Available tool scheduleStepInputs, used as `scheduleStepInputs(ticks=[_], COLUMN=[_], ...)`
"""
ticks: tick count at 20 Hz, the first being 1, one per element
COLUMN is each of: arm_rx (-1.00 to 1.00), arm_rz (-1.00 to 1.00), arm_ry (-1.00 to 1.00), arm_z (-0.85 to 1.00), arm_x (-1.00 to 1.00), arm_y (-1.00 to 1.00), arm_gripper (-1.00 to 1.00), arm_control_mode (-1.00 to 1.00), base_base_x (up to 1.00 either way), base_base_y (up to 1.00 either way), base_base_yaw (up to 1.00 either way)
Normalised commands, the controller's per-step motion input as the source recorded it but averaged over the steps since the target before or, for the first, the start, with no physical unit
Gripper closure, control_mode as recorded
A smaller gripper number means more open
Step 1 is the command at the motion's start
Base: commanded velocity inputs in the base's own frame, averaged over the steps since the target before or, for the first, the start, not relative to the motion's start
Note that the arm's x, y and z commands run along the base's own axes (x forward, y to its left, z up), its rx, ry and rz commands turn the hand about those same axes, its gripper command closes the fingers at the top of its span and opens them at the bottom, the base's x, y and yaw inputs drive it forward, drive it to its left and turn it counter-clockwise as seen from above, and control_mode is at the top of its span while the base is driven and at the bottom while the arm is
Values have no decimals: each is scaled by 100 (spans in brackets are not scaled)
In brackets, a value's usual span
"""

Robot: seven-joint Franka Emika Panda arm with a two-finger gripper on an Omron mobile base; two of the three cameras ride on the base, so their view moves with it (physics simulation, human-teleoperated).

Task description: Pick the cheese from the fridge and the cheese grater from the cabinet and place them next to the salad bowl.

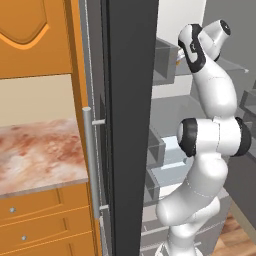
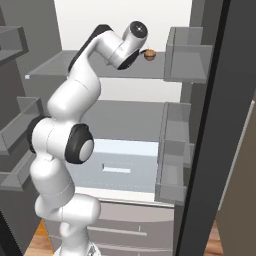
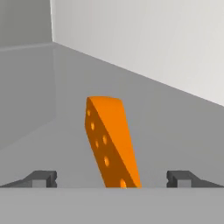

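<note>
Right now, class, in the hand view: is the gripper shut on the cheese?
No. The gripper is open, its fingertips standing apart on both sides of the cheese.

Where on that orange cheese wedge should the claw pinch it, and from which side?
Probably across the two long side faces of the cheese, coming straight in along the fridge shelf as the hand view looks. The wedge lies flat, thin between those faces, and the open gripper already has a fingertip either side.

Cheese: orange wedge with small holes, lying flat on grey fridge shelf, straight ahead of end effector, centred between its wide-apart fingertips, not gripped. Fridge door open, dark grey, silver bar handle.
</note>
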Motion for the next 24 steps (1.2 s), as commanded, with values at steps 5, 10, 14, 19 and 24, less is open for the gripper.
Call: scheduleStepInputs(ticks=[5,10,14,19,24], arm_rx=[0,0,0,0,2], arm_rz=[1,0,0,0,0], arm_ry=[1,1,3,7,11], arm_z=[-5,-27,-28,-28,-26], arm_x=[30,21,11,0,-8], arm_y=[0,11,18,17,27], arm_gripper=[-100,100,100,100,100], arm_control_mode=[-100,-100,-100,-100,-100], base_base_x=[0,0,0,0,0], base_base_y=[0,0,0,0,0], base_base_yaw=[0,0,0,0,0])
